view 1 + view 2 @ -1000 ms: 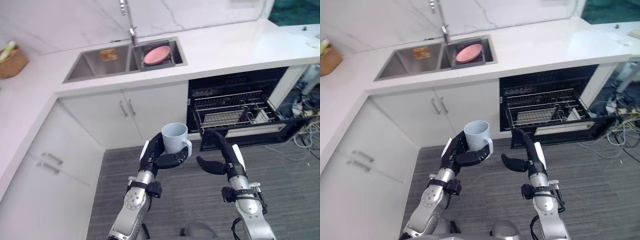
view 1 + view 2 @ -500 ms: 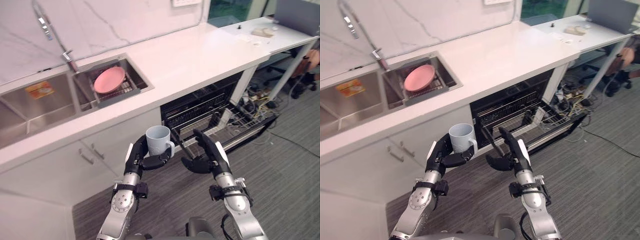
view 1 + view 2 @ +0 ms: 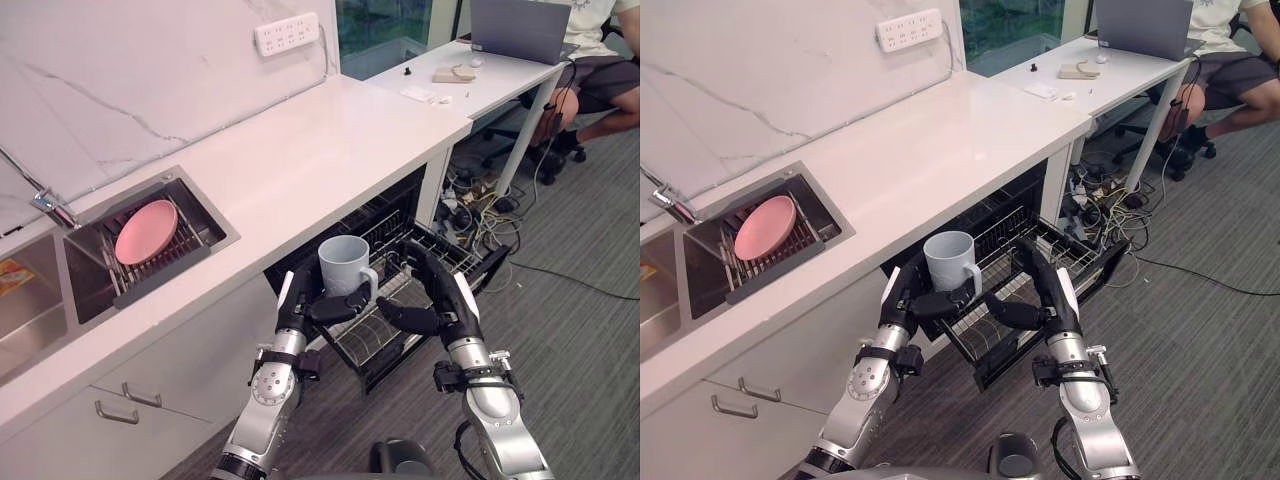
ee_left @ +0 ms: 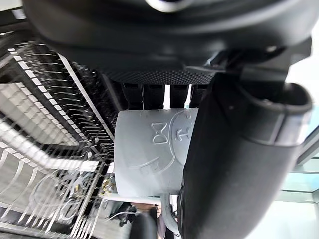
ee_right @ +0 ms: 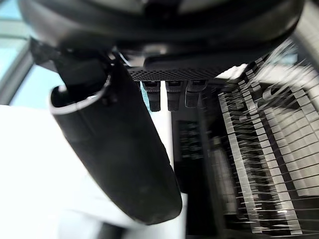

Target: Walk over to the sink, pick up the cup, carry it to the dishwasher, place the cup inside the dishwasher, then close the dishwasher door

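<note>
A pale blue-grey cup (image 3: 343, 265) stands upright in my left hand (image 3: 300, 305), whose fingers and thumb are curled round its lower part; the left wrist view shows the cup (image 4: 149, 152) pressed against the thumb. The cup hangs just in front of the counter edge, above the pulled-out wire rack (image 3: 385, 320) of the open dishwasher (image 3: 405, 205). My right hand (image 3: 440, 300) floats open beside the cup, over the rack, holding nothing. The dishwasher door (image 3: 455, 290) is folded down under the rack.
A white counter (image 3: 300, 150) runs across, with a sink (image 3: 60, 290) at the left holding a pink plate (image 3: 146, 217) on a drainer. At the far right a desk (image 3: 500, 75) carries a laptop, with a seated person (image 3: 595, 60) and cables on the floor beneath.
The camera has swung right along the counter; the sink has slid left and the dishwasher rack now lies directly under both hands. The cup stays held in the left hand.
</note>
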{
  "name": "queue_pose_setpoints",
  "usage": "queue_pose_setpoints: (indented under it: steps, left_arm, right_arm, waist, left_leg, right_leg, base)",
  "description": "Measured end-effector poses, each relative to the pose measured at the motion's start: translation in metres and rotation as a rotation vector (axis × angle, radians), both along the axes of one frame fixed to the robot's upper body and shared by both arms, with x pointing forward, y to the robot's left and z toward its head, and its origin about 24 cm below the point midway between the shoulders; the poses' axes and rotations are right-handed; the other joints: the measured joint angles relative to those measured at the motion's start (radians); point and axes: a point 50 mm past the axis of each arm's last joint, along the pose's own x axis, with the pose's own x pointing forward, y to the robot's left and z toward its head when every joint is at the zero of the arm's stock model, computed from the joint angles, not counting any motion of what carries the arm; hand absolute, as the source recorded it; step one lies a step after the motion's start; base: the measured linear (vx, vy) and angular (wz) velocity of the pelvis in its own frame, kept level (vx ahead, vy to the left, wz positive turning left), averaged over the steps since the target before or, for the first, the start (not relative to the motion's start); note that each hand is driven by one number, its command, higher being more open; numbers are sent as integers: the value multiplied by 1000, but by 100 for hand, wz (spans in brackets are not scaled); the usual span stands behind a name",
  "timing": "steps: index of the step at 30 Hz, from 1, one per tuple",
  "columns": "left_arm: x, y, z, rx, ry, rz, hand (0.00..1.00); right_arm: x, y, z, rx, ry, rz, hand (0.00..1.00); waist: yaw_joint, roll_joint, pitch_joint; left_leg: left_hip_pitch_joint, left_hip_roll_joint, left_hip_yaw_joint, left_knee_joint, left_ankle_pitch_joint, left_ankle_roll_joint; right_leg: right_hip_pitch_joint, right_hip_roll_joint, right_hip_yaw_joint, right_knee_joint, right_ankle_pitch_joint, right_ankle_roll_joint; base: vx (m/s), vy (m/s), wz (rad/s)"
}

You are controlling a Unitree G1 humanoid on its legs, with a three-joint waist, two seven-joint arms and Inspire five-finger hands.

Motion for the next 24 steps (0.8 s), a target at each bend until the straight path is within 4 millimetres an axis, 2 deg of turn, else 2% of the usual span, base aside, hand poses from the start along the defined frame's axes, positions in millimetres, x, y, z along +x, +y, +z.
queue_pose_setpoints:
  steps: [1,3,4,5,8,13,17,24]
  left_arm:
    - [1,2,0,-3,1,16,30]
    - [1,3,1,-8,0,33,30]
    - [2,2,1,-9,-1,34,30]
    - [3,4,1,1,-1,33,30]
    - [6,5,3,14,-14,28,30]
    - [11,9,5,44,-28,31,30]
    - [13,5,2,55,-14,10,30]
    - [13,4,1,68,-13,-3,30]
  right_arm:
    - [1,3,1,13,-1,19,90]
    - [1,4,0,49,8,38,90]
    - [1,4,-1,71,17,40,90]
    - [0,6,0,99,14,45,90]
    - [1,11,3,133,6,73,90]
    - [-2,29,11,177,-14,178,90]
    - [0,43,20,185,-51,257,90]
    - [1,43,21,184,-56,257,90]
  waist:
    - [1,10,-6]
    - [3,39,-23]
    - [9,36,-23]
    - [5,29,-25]
    - [-7,30,-25]
    - [-10,33,-27]
    - [-13,35,-31]
    - [-15,38,-36]
  left_leg:
    - [0,-12,-31,-83,15,0]
    - [2,-11,-44,-209,117,8]
    - [18,-12,-30,-244,184,31]
    - [44,-28,-9,-292,190,34]
    - [73,-56,12,-359,211,59]
    - [101,-74,29,-404,216,67]
    - [100,-81,29,-416,220,74]
    - [93,-82,20,-421,226,83]
  right_leg:
    - [-2,12,18,-6,8,12]
    - [-12,43,41,-8,12,21]
    - [-16,55,70,-1,8,33]
    - [-16,48,94,-12,16,47]
    - [-13,34,117,-45,30,71]
    - [11,28,140,-103,54,97]
    - [27,26,146,-156,84,107]
    - [55,28,146,-238,135,113]
  base:
    - [141,85,-61]
    - [173,131,-60]
    - [197,161,-62]
    - [190,153,-54]
    - [119,151,-21]
    - [48,81,-15]
    - [3,39,-4]
    - [-1,4,-1]
